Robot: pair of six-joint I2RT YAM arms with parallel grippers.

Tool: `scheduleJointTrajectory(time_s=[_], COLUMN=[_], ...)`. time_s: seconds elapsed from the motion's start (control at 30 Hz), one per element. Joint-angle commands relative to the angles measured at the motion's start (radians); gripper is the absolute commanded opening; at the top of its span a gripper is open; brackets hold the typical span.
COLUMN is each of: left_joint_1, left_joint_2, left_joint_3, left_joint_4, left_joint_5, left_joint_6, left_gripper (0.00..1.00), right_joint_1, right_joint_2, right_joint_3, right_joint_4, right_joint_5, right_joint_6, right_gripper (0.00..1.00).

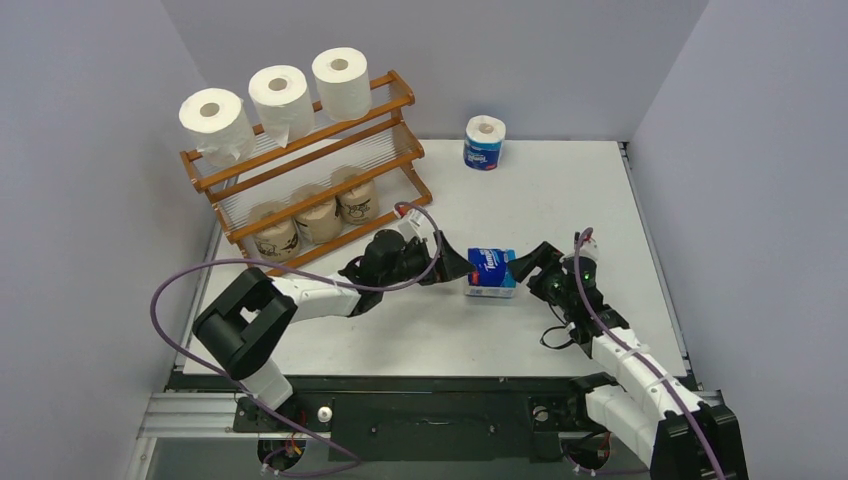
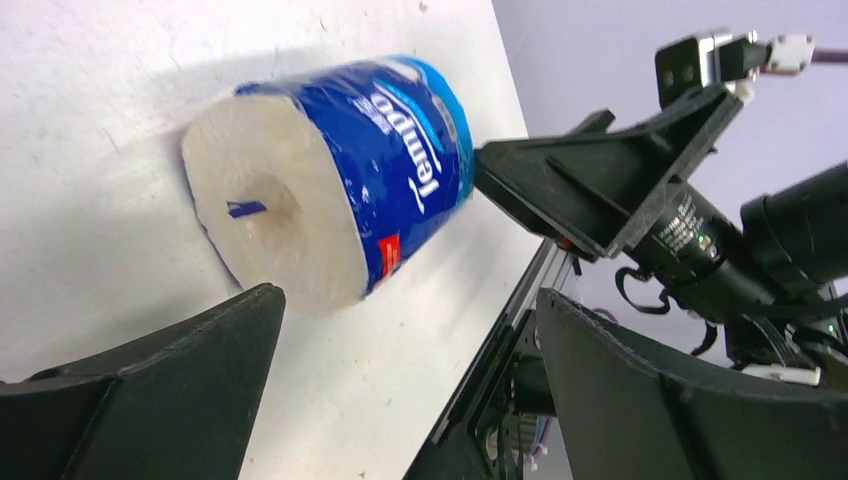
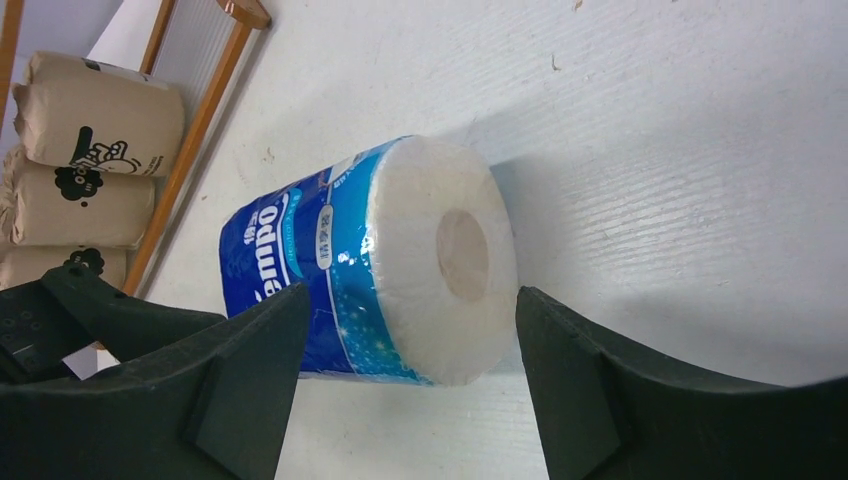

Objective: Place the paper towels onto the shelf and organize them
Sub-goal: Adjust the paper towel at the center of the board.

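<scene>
Top external view: a blue-and-white roll [image 1: 491, 272] lies on its side on the tabletop [image 1: 560, 200], in front of the shelf [image 1: 400, 92] and apart from it. The left end effector [image 1: 455, 265] faces the roll's left end and the right end effector [image 1: 527, 266] faces its right end, so the roll sits between the two. Both are spread wide and pinch nothing.

Seen from the left wrist, the roll [image 2: 340, 180] lies ahead of the spread fingers [image 2: 180, 390] and apart from them, its hollow core toward the camera. A finger [image 2: 600, 170] of the right end effector reaches the roll's far end; whether it touches I cannot tell. Seen from the right wrist, the roll [image 3: 370, 260] lies just ahead of the gap between that arm's fingers [image 3: 240, 370], its other end face toward the lens.

Three white rolls [image 1: 281, 95] stand in a row on the shelf's top tier. Three brown rolls [image 1: 316, 218] sit side by side on the lowest tier. A second blue-and-white roll [image 1: 485, 142] stands upright near the tabletop's far edge, to the right of the shelf
</scene>
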Motion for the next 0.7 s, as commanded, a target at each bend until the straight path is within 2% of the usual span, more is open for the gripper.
scheduleJointTrajectory(time_s=[0.0,0.17,0.67], left_joint_1=[0.043,0.087,0.047], left_joint_2=[-0.031,0.045,0.214], left_joint_3=[-0.003,0.011,0.124], left_joint_4=[0.043,0.173,0.271], left_joint_5=[-0.048,0.035,0.124], left_joint_6=[-0.009,-0.077,-0.128], left_gripper=[0.96,0.96,0.96], right_joint_1=[-0.012,-0.019,-0.028], right_joint_2=[-0.072,-0.121,-0.127], right_joint_3=[0.040,0.027,0.010], right_joint_4=[-0.039,-0.064,-0.077], right_joint_5=[-0.014,-0.043,-0.068], right_joint_6=[-0.035,-0.051,-0.045], right_gripper=[0.71,0.71,0.72])
